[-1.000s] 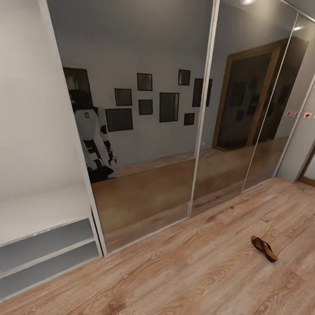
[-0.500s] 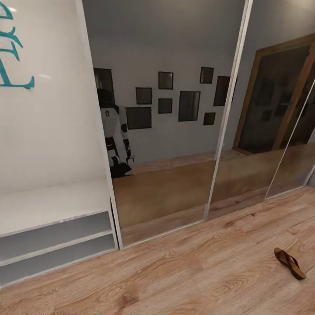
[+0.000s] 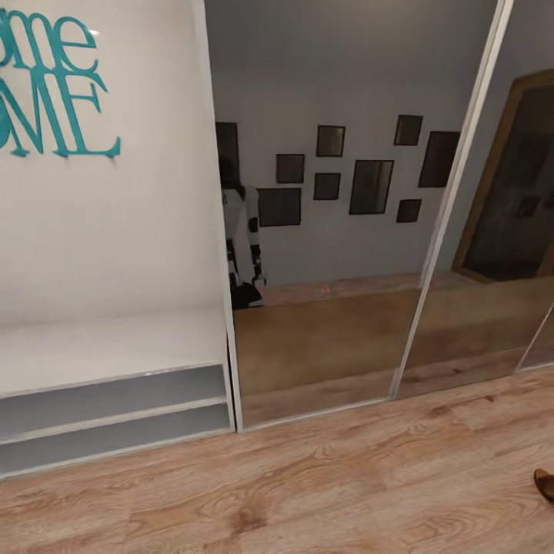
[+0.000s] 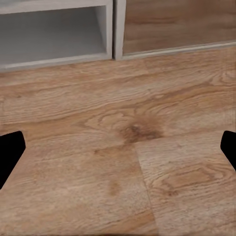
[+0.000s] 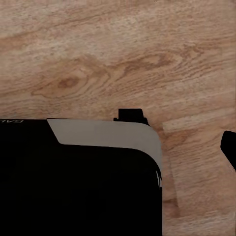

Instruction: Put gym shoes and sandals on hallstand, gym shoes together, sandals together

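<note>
The hallstand (image 3: 108,354), a light-grey bench with two long cubby tiers, stands at the left of the head view against a white wall. Only the toe of one brown sandal (image 3: 545,484) shows, on the corridor floor (image 3: 323,492) at the right edge. The gym shoes are out of view. My left gripper (image 4: 118,150) hangs open over bare planks, its black fingertips (image 4: 10,152) wide apart, with the hallstand's lower cubby (image 4: 54,34) beyond it. My right gripper (image 5: 118,150) is open and holds nothing; one fingertip (image 5: 229,147) shows beside my black base (image 5: 73,182).
A mirrored sliding-door wardrobe (image 3: 346,231) runs along the wall right of the hallstand and reflects my own body (image 3: 242,246). Teal lettering (image 3: 50,92) hangs on the white wall above the bench. Wood planks stretch across the foreground.
The whole head view has swung left: the hallstand and wall lettering have come further into frame, and the sandal has slid to the right edge. Nothing was grasped or let go.
</note>
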Controlling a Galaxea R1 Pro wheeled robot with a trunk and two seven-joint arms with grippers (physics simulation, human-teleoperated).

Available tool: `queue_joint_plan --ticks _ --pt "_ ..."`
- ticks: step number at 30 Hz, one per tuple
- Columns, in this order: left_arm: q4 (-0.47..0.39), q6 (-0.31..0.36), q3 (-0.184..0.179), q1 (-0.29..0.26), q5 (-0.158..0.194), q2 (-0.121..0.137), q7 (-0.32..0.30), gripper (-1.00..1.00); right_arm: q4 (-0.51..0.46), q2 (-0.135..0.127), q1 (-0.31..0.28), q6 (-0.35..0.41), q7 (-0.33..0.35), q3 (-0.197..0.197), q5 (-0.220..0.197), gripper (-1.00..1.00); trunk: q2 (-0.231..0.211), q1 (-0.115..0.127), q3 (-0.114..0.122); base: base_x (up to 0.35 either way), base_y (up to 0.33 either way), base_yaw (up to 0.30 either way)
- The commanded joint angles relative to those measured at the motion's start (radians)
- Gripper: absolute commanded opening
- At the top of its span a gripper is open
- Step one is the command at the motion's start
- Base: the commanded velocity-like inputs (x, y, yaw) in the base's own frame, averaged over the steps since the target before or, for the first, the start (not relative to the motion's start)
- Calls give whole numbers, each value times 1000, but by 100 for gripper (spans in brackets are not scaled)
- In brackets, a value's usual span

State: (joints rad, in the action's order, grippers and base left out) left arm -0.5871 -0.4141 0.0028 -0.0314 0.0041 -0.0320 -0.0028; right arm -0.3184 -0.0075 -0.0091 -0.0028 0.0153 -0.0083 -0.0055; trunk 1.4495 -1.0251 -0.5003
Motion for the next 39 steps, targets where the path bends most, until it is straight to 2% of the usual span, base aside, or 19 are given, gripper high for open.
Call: queue_joint_plan --ticks 1,39 --pt "1 -3 0 -1 0 0 0 100 -1 0 0 0 2 -1 -1 100 1 0 -1 0 0 292" --pt "23 -3 2 -1 0 0 0 100 -1 0 0 0 0 -1 1 100 1 0 -1 0 0 293"
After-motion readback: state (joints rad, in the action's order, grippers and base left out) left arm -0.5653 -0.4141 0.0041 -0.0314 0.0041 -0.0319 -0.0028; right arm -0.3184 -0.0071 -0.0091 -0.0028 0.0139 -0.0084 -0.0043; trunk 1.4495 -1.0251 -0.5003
